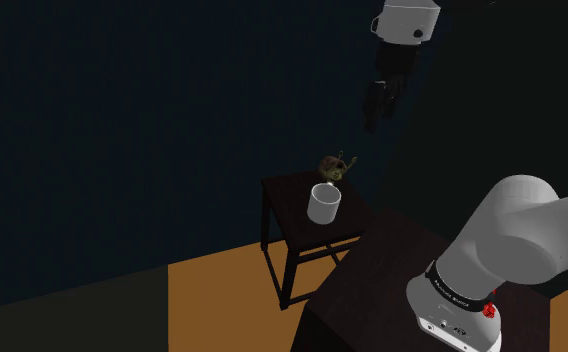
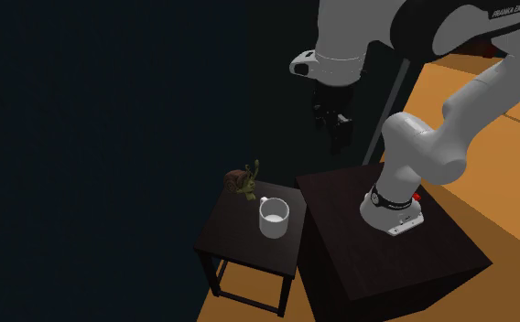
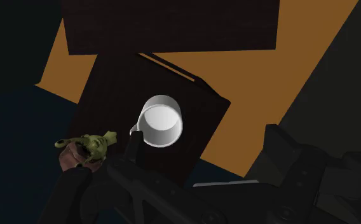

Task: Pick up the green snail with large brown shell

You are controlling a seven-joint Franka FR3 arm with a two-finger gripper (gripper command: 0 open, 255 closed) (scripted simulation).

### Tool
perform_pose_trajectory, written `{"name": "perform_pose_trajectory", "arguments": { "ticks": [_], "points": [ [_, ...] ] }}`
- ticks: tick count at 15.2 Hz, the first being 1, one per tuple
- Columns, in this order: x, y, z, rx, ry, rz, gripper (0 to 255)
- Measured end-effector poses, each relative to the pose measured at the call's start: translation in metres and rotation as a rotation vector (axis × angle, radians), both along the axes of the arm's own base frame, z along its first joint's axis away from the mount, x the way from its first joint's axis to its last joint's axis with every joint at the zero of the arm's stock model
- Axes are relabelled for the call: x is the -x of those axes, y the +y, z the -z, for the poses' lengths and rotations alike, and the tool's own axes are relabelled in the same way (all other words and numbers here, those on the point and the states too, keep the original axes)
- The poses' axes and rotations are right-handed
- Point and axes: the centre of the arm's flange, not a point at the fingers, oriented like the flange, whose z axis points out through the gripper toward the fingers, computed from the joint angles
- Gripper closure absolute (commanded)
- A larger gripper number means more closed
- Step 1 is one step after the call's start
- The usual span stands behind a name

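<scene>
Snail (image 2: 243,180), green body under a brown shell, sits at a far corner of the small dark bench (image 2: 235,233), right by the edge, eyestalks raised. White mug (image 2: 274,218) stands just beside it, toward the middle of the top; in the wrist view a thin gap shows between the mug's handle and the snail, so I judge they are not touching. My end effector (image 1: 375,120) hangs high above the bench and well apart from both, its fingers (image 3: 281,149) spread wide with nothing between them. I read that height as deliberate: it leaves room to line up before any descent and keeps me out of the mug's way. In the wrist view the snail lies outside the gap between my fingers, off past one of them, while the mug sits nearer the gap, so I am not centred on the target yet. The corner placement helps me, since two sides of the snail face open air toward the dark blue wall, and only the mug side is crowded. My judgement is that the grasp should come from above, fingers closing across the shell on a line that avoids the handle. Risk noted: a nudge could push the snail off the edge. The stand (image 2: 386,265) sits just beside the bench, so reach should be comfortable.
</scene>
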Motion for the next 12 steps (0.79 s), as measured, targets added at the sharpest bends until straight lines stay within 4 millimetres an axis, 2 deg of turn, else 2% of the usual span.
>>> {"name": "perform_pose_trajectory", "arguments": {
  "ticks": [3, 12],
  "points": [
    [-0.009, -0.01, 0.011, 0.007, 0.009, -0.014, 0],
    [-0.069, -0.066, 0.091, 0.057, 0.072, -0.118, 0]
  ]
}}
